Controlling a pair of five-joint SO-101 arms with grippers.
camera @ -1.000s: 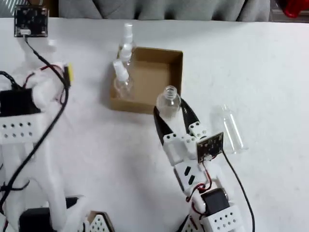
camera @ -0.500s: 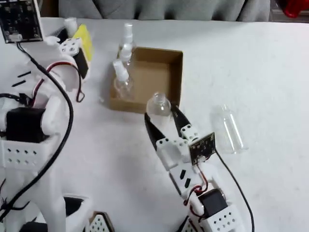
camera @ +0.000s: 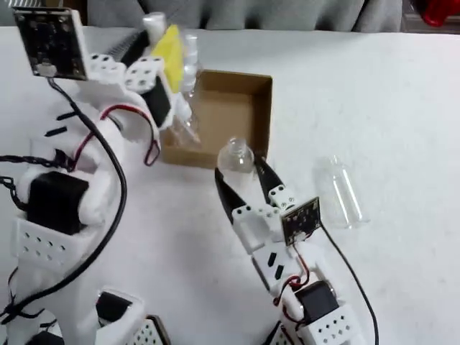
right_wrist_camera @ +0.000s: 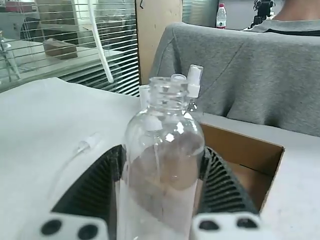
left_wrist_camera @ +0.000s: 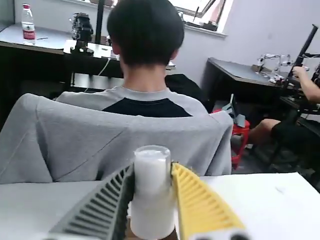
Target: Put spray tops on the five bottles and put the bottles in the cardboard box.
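My right gripper [camera: 238, 168] is shut on a clear open-necked bottle [camera: 235, 152], held upright just in front of the cardboard box [camera: 248, 93]. In the right wrist view the bottle [right_wrist_camera: 162, 175] stands between the black fingers [right_wrist_camera: 95, 192] of the right gripper [right_wrist_camera: 162, 150]. My left gripper [camera: 154, 34], raised over the box's left side, is shut on a white spray top [camera: 153, 21]. The left wrist view has the spray top [left_wrist_camera: 151, 200] clamped between grey and yellow fingers. Three bottles with tops [camera: 188, 54] stand at the box's left wall, partly hidden by the left arm.
Another clear bottle without a top [camera: 341, 190] lies on the white table to the right of my right arm. A thin white tube [right_wrist_camera: 100, 42] hangs slanted above the table in the right wrist view. A grey-covered chair back [left_wrist_camera: 100, 140] lines the table's far edge.
The left arm has swung right and up, carrying the spray top toward the box. The right gripper shifted slightly left with its bottle, then held still.
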